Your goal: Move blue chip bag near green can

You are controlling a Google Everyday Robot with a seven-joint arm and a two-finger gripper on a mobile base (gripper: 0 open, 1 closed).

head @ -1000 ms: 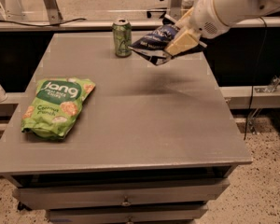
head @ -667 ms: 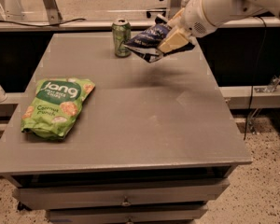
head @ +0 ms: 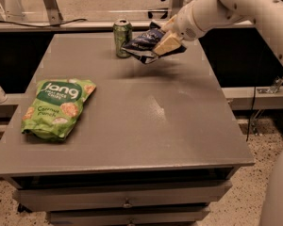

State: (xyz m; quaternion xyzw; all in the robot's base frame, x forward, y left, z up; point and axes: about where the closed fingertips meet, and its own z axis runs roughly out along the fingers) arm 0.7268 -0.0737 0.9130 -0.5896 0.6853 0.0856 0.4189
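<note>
- Cream-coloured fingers (head: 168, 43) of the gripper (head: 161, 45) are closed on the blue chip bag (head: 142, 43), pinching it by its right end. The bag hangs clear of the grey table (head: 155, 121), with its shadow on the top beneath it.
- The bag's free end points left toward the green can (head: 122, 31), which stands upright near the table's far edge. The tip looks just beside the can, and I cannot tell whether the two touch.
- The step in hand looks like the set-down. Lower straight down so the bag lands just beside the can, and avoid drifting leftward, since so light a can would likely tip at a nudge.
- Let the foil settle flat on the table before the jaws part, then lift away upward so the fingers do not drag it.
- The white arm (head: 226, 6) reaches in from the right. The green Jang bag (head: 56, 107) lies well apart at the front left, out of the way.
</note>
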